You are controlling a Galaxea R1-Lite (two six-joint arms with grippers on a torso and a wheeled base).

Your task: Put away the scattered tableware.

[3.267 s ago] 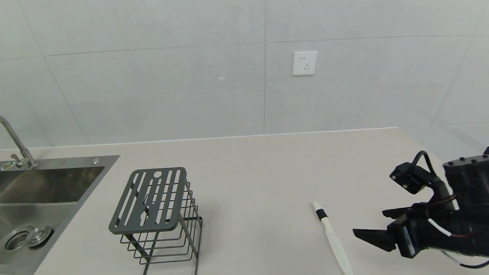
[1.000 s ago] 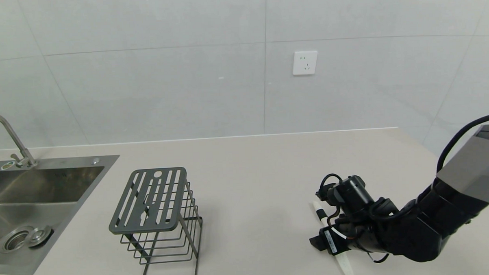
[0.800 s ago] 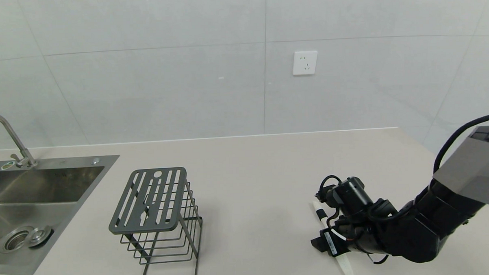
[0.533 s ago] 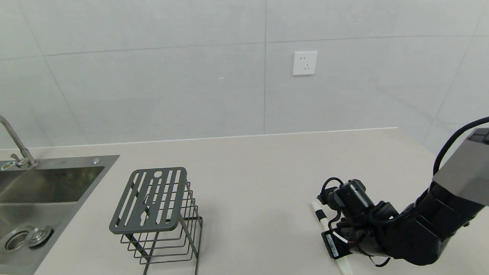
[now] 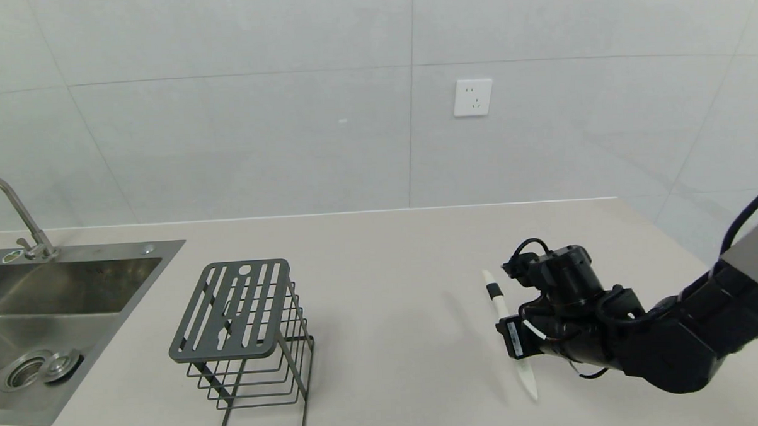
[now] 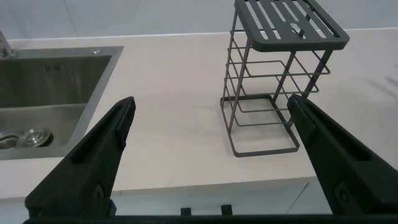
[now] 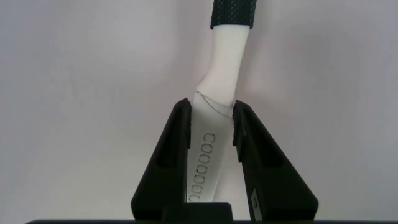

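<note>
Knife (image 5: 499, 306) (image 7: 227, 62), white with a black band on its handle, hung tilted just off the surface (image 5: 387, 269), well to the right of the wire rack (image 5: 237, 309) (image 6: 289, 25). Right gripper (image 5: 515, 344) (image 7: 211, 115) had its jaws clenched on the blade's base. Left gripper (image 6: 211, 106) sat near the rack, jaws spread wide, grasping nothing.

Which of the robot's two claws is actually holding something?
The right gripper: it is clamped on the white knife. The left gripper is wide open and holds nothing.
</note>
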